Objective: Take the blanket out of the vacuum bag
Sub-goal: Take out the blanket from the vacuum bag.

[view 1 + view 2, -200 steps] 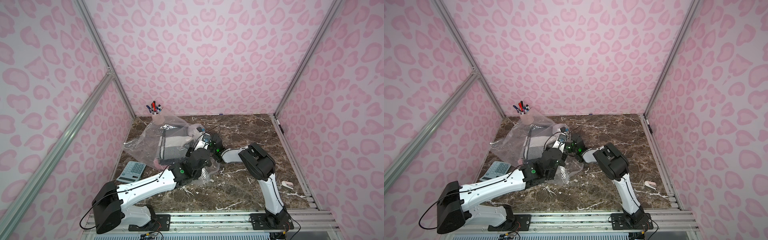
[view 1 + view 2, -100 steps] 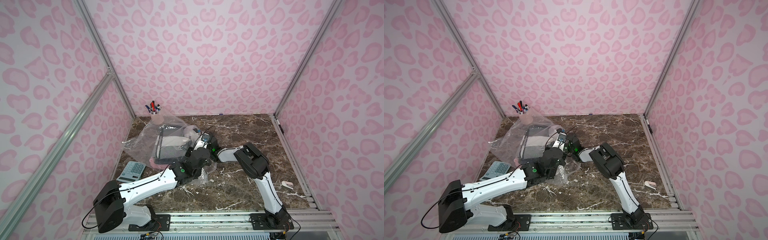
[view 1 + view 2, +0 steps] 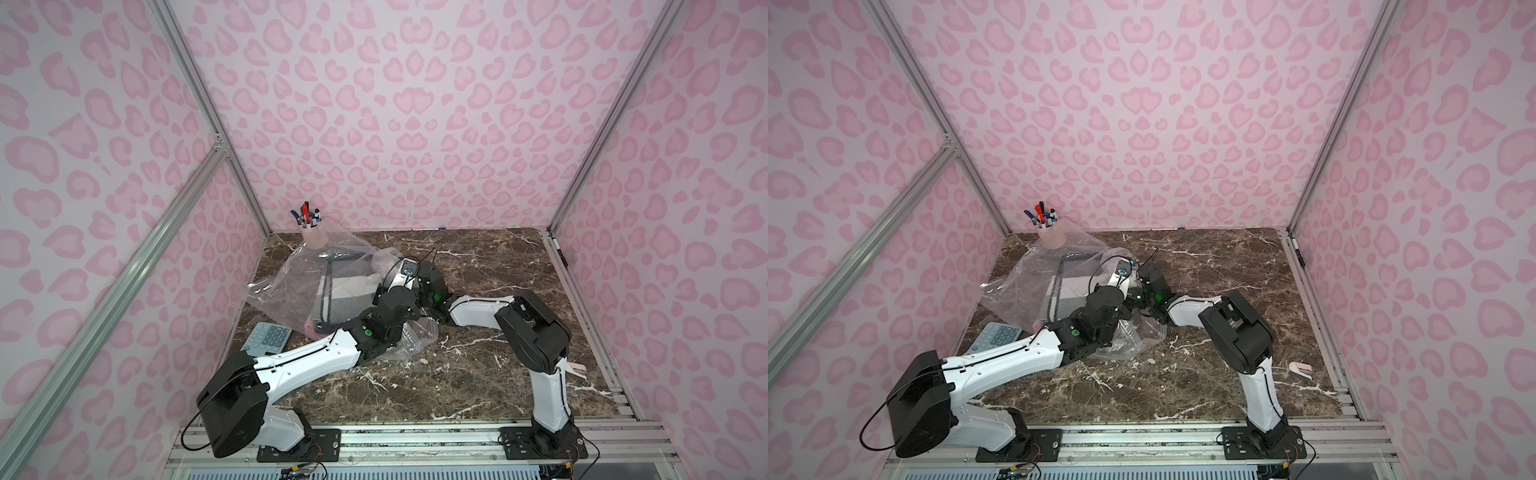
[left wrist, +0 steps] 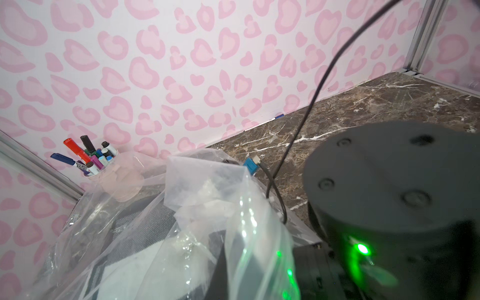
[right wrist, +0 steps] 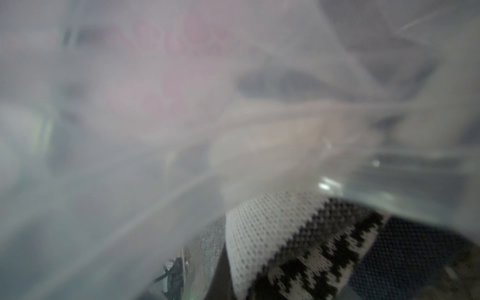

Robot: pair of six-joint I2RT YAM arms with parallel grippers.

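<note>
One bag (image 3: 279, 286), one blanket (image 3: 347, 291), one calculator (image 3: 268, 337)

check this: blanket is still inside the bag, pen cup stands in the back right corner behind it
Wrong corner: the pen cup stands in the back left corner, behind the bag, as both top views show. The blanket is still inside the bag.

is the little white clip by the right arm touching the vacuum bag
Apart: both top views show the white clip lying on bare marble, well clear of the vacuum bag.

Pen cup (image 3: 311, 237), calculator (image 3: 268, 337) flank bag (image 3: 282, 286); right tabletop (image 3: 478, 374) open.
</note>
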